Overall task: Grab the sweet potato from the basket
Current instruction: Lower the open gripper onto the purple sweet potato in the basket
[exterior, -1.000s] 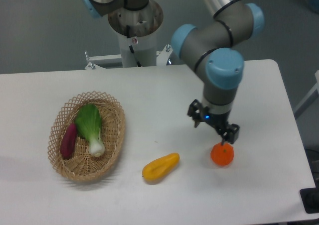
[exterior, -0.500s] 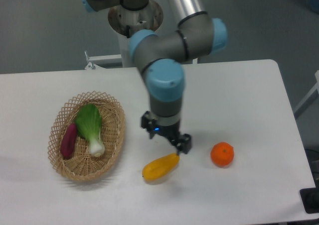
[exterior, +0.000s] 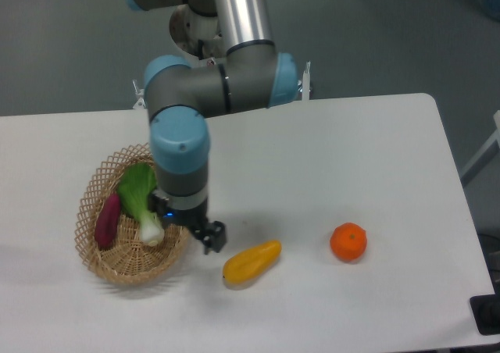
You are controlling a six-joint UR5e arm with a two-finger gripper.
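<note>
The sweet potato (exterior: 107,221) is a small dark purple tuber lying at the left side of the light tan wicker basket (exterior: 98,263), beside a bok choy (exterior: 142,199). My gripper (exterior: 191,229) hangs over the basket's right rim, to the right of the bok choy and well right of the sweet potato. It holds nothing that I can see. Its fingers are open below the wrist.
A yellow oblong fruit (exterior: 251,262) lies on the white table just right of the gripper. An orange (exterior: 348,241) sits further right. The arm's base stands at the table's back edge.
The gripper has swept left across the table, from above the orange, past the yellow fruit, to the basket's right rim. The objects have not moved.
</note>
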